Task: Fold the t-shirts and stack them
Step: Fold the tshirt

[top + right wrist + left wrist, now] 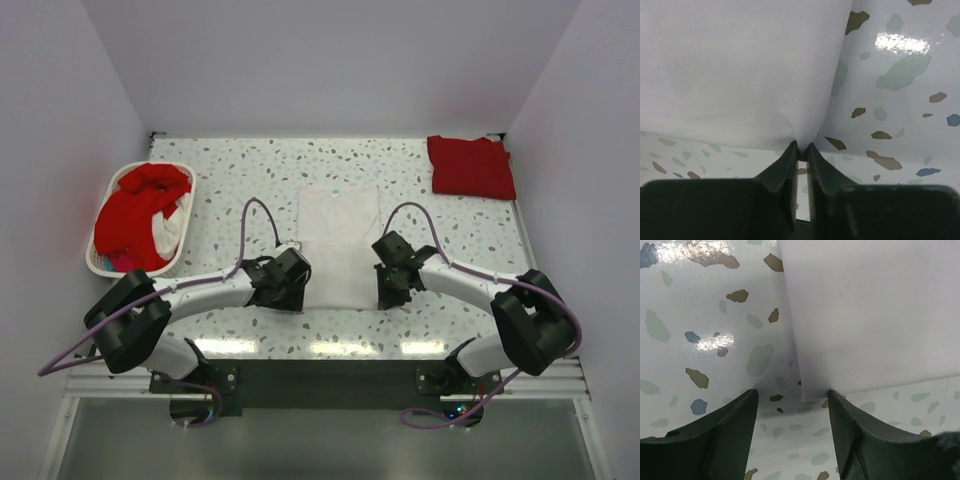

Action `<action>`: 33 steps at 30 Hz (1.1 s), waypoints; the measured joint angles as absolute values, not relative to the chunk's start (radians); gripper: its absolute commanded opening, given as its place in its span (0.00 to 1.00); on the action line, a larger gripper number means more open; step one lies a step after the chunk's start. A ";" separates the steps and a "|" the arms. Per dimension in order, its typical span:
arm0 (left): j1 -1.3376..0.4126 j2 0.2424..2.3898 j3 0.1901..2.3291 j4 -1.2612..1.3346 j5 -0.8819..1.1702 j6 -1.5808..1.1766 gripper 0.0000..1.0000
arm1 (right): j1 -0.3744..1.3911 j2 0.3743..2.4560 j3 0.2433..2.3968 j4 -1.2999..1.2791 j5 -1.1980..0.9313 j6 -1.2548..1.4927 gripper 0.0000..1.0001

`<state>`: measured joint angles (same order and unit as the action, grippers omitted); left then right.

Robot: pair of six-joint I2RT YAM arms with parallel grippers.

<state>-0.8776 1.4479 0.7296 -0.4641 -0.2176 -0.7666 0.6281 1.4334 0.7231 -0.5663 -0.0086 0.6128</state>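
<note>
Two near corners of the white soft cloth t-shirt, lying long axis near-to-far mid-way across the speckled table, meet the tools: right gripper pinched tight on its corner, left gripper spread apart astride the other.

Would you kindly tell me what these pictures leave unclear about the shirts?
Top view: near corners of the white t-shirt, covered by the left gripper and right gripper.
Top view: how many garments fill the basket; they overlap.
Top view: whether the folded red t-shirt is one or several; too small.
Wrist views: most of the white t-shirt, cut off by frame edges.
</note>
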 measured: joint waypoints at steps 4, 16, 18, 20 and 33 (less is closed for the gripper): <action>-0.884 1.449 0.730 -0.463 -0.219 -0.767 0.63 | 0.635 1.434 0.720 -0.553 -0.014 0.617 0.00; -0.894 1.458 0.735 -0.465 -0.226 -0.773 0.59 | 0.645 1.433 0.720 -0.546 -0.012 0.613 0.00; -0.894 1.465 0.742 -0.464 -0.226 -0.775 0.57 | 0.649 1.433 0.720 -0.545 -0.010 0.610 0.00; -0.894 1.475 0.749 -0.464 -0.227 -0.775 0.56 | 0.653 1.433 0.720 -0.544 -0.008 0.609 0.00; -0.894 1.494 0.749 -0.419 -0.231 -0.800 0.08 | 0.668 1.424 0.711 -0.529 0.005 0.601 0.00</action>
<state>-0.8936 1.4940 0.7490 -0.4191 -0.2314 -0.7998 0.6678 1.4239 0.7109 -0.5293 0.0051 0.6010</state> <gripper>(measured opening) 0.223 0.019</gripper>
